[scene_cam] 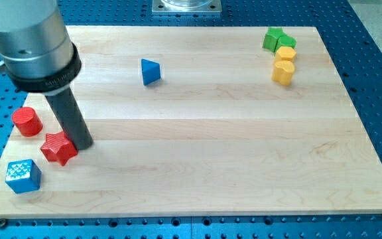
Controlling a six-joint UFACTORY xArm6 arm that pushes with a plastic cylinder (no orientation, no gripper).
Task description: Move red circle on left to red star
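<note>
A red circle block (27, 121) stands near the board's left edge. A red star block (59, 148) lies just below and to its right, with a small gap between them. My tip (81, 143) rests on the board at the star's right side, touching or nearly touching it. The rod rises up and to the left into the grey arm body, which hides the board's top left corner.
A blue cube (22, 176) sits at the bottom left corner, below the star. A blue triangle block (150, 72) lies at upper middle. A green star (274, 38) and two yellow blocks (284, 64) cluster at top right. The wooden board (231, 153) lies on a blue perforated table.
</note>
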